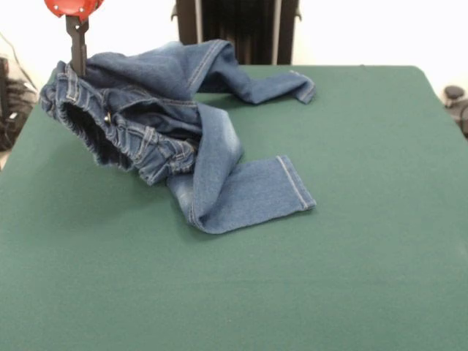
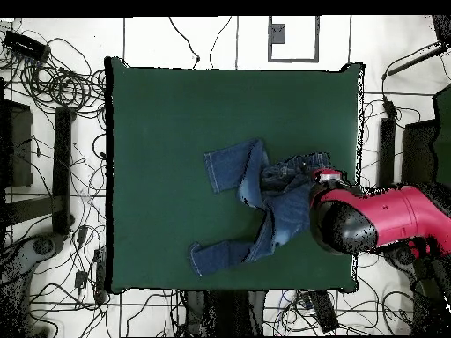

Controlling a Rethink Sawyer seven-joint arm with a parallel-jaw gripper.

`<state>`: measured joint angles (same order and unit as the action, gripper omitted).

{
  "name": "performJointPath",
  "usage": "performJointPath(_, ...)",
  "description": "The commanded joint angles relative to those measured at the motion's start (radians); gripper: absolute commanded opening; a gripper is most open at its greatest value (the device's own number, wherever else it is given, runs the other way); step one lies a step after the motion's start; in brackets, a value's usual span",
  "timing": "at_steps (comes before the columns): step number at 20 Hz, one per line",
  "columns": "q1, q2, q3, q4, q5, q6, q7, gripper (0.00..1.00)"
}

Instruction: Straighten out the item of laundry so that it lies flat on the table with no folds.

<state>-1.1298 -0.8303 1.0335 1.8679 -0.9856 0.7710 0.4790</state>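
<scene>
The blue denim jeans [image 1: 183,139] lie crumpled on the left half of the dark green table [image 1: 351,256]. My gripper [image 1: 77,70] comes down at the far left and is shut on the waistband's back edge, holding that part raised. The elastic waistband [image 1: 124,139] gapes open toward the camera. One leg runs to the far right [image 1: 292,88]. The other leg is folded over itself toward the near side [image 1: 256,194]. In the overhead view the jeans [image 2: 260,198] lie right of the table's [image 2: 176,132] middle, and my red arm [image 2: 370,220] covers the gripper.
The black pedestal [image 1: 238,29] stands behind the table's far edge. Cables [image 2: 53,97] and dark equipment [image 2: 18,141] lie on the floor around the table. The gripper is close to the table's edge [image 2: 357,176].
</scene>
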Motion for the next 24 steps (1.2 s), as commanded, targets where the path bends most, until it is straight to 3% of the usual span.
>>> performJointPath(1,0.000,0.035,0.097,-0.068,0.055,-0.112,-0.128,0.00)
performJointPath(8,-0.014,0.056,0.148,-0.076,0.104,-0.071,-0.204,0.00)
performJointPath(14,0.008,0.109,0.138,-0.110,0.167,-0.064,-0.103,0.00)
performJointPath(24,-0.033,0.245,0.229,-0.130,0.255,0.003,-0.281,0.00)
